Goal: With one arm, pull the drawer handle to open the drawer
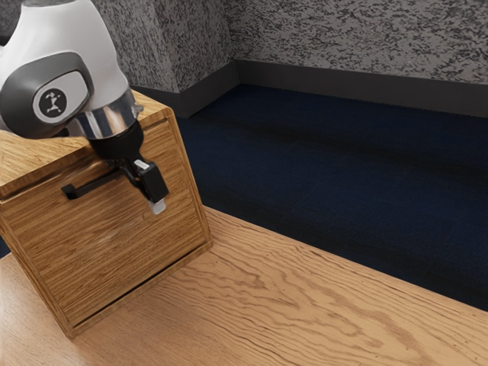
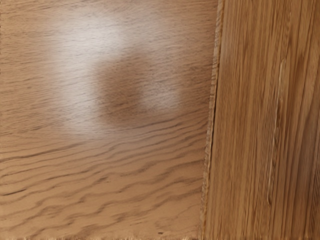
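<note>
Black tool (image 1: 152,192) sits at the drawer handle (image 1: 91,184).

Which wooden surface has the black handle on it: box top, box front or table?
The box front: the black handle crosses its upper part, by the gripper; the others have none.

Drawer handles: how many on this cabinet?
1: a black bar handle high on the front of the cabinet, the gripper at its exterior-view right end. Other faces are hidden.

Side camera above table (image 1: 320,305); wrist camera close against wood (image 2: 100,175).
</note>
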### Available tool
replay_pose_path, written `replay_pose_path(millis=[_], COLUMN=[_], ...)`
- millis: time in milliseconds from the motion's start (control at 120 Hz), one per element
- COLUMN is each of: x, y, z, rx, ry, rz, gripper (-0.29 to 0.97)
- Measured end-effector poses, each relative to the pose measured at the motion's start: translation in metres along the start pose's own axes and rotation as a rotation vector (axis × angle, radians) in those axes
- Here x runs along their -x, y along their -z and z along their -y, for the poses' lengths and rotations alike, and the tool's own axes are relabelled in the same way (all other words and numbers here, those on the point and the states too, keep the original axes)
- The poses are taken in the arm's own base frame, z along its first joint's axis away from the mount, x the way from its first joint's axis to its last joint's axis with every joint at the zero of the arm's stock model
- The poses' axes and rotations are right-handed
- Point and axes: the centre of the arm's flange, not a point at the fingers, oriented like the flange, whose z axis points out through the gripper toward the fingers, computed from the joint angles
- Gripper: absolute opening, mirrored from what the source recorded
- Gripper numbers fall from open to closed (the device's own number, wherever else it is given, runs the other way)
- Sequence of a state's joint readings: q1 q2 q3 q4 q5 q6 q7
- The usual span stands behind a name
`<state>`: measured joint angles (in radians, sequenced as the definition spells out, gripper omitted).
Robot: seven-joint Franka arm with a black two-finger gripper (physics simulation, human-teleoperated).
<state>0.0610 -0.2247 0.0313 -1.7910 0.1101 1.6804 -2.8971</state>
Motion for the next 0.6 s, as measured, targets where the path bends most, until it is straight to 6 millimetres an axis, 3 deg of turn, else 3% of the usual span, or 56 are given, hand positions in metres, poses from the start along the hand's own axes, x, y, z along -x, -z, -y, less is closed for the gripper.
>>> replay_pose_path(millis=[183,308,500,567,600], x=[-0.002,0.001,0.007,0.008,0.018], y=[0.008,0.01,-0.003,-0.004,0.007], z=[0.003,0.025,0.053,0.081,0.126], rx=[0.01,0.002,-0.045,-0.068,-0.067], ry=[-0.007,-0.032,-0.044,-0.09,-0.182], rz=[0.022,0.029,0.027,-0.006,0.035], gripper=[0.67,0.67,0.66,0.66,0.67])
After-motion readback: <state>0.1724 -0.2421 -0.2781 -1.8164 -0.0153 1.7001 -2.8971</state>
